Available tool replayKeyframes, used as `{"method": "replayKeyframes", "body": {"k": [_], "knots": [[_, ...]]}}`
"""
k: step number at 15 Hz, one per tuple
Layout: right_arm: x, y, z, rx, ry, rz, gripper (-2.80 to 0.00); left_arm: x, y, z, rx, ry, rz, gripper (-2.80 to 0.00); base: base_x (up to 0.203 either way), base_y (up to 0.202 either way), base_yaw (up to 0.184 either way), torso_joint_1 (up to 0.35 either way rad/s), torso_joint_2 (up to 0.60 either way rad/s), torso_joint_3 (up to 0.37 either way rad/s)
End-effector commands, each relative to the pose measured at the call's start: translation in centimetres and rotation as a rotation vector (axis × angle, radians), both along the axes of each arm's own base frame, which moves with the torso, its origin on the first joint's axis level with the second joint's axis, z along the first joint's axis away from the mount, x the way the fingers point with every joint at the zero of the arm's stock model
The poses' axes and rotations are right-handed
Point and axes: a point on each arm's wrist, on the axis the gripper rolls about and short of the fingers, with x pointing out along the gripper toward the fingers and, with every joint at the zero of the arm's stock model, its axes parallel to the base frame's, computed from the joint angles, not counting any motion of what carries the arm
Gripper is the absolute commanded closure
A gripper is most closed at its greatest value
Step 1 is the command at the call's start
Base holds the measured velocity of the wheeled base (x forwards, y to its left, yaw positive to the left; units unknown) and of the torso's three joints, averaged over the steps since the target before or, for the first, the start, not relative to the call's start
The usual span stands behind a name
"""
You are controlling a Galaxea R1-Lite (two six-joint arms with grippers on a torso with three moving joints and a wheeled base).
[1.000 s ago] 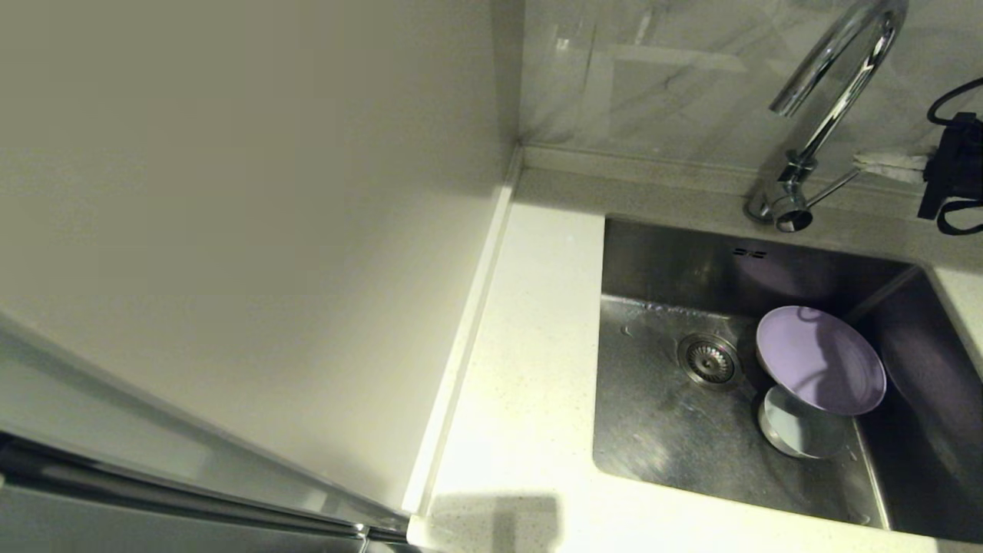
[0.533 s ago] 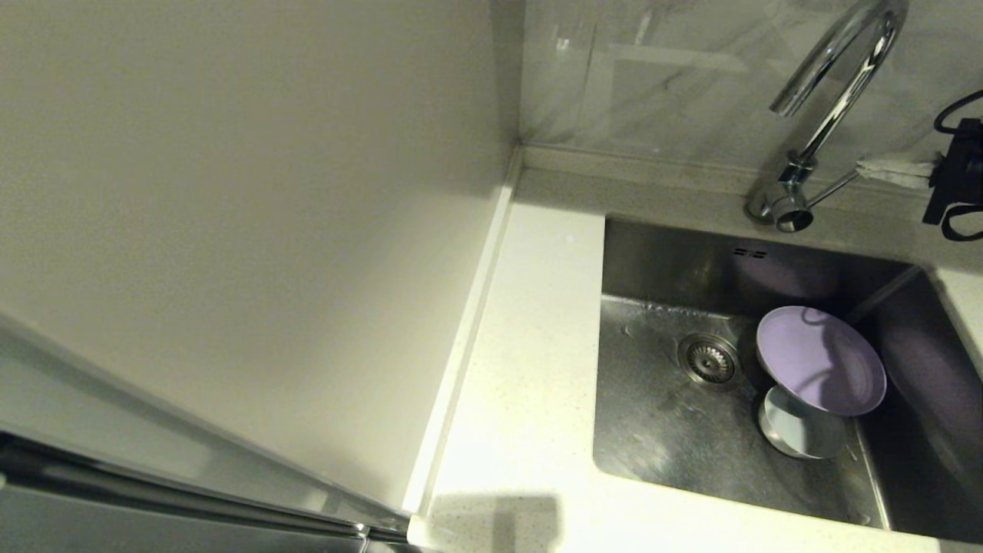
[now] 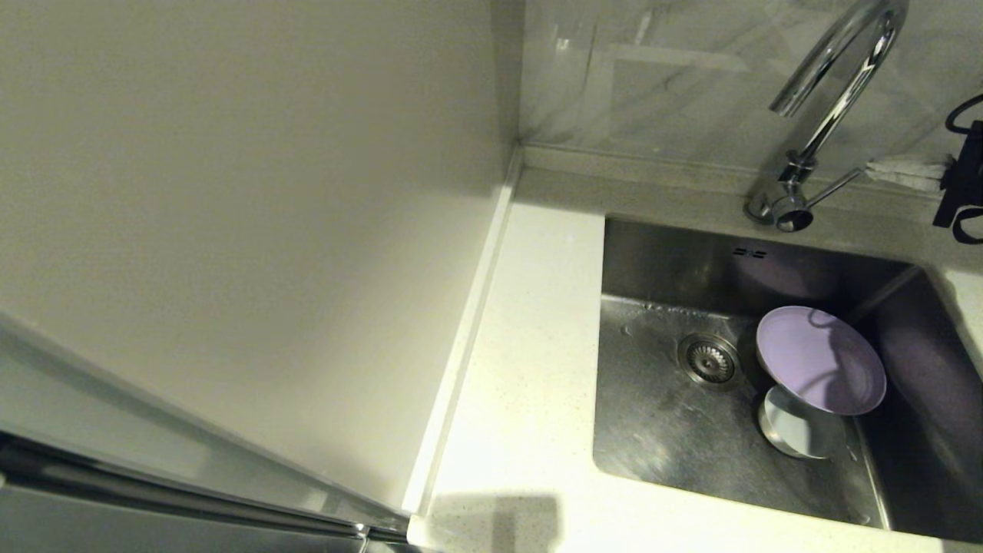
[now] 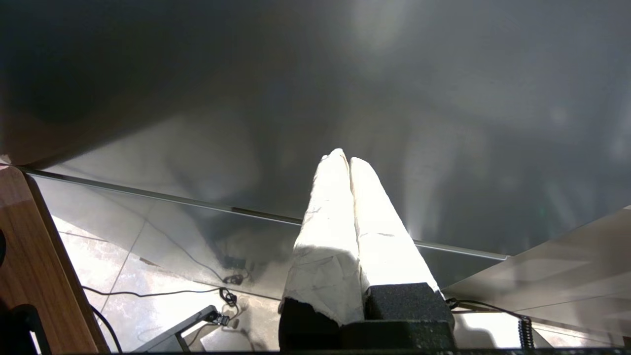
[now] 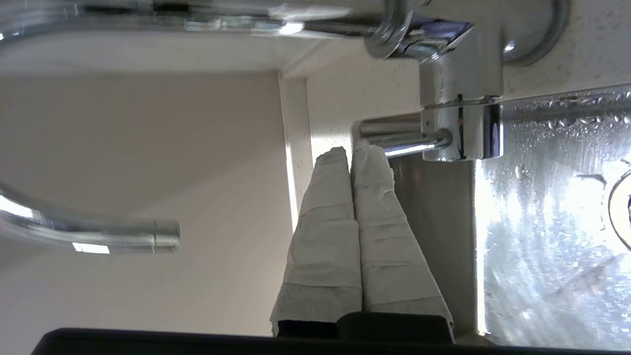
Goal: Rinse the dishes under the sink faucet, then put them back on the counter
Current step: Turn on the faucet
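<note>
Now the right hand (image 5: 351, 148), its padded fingers pressed together and holding nothing, sits at the right edge of the head view with its tips just at the free end of the thin lever (image 3: 837, 187) of the faucet (image 3: 837, 69); over the last second it has slid rightward, away from the faucet base, and the lever has stayed where it was. No water shows at the spout, so whether the tap is being opened or was just closed cannot be told. Below, in the lower right of the frame, the lilac plate (image 3: 820, 359) leans over the pale bowl (image 3: 799, 432) inside the sink (image 3: 668, 430), beside the drain. No cup shows. The tabletop (image 3: 522, 369) carries no dishes yet. Parked out of the head view, the left hand (image 4: 349, 159) is likewise pinched closed and empty.
</note>
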Motion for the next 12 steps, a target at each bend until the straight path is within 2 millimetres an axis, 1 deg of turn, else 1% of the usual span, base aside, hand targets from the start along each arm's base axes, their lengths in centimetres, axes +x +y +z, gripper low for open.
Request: {"method": "replayKeyframes", "body": {"k": [1,4,6,12], "knots": [[0.0,0.1,0.3,0.018,0.006,-0.016,0.0,0.0,0.0,-0.1,-0.001,0.003,0.0,0.0,0.0,0.0,0.0,0.0,0.0,0.0],[0.8,1.2,0.2,0.011,0.007,-0.029,0.0,0.0,0.0,-0.1,-0.001,0.003,0.0,0.0,0.0,0.0,0.0,0.0,0.0,0.0],[1.6,1.9,-0.4,0.005,0.015,-0.041,0.0,0.0,0.0,-0.1,-0.001,0.003,0.0,0.0,0.0,0.0,0.0,0.0,0.0,0.0],[2.4,1.8,-1.7,0.011,0.038,-0.036,0.0,0.0,0.0,-0.1,-0.001,0.003,0.0,0.0,0.0,0.0,0.0,0.0,0.0,0.0]]}}
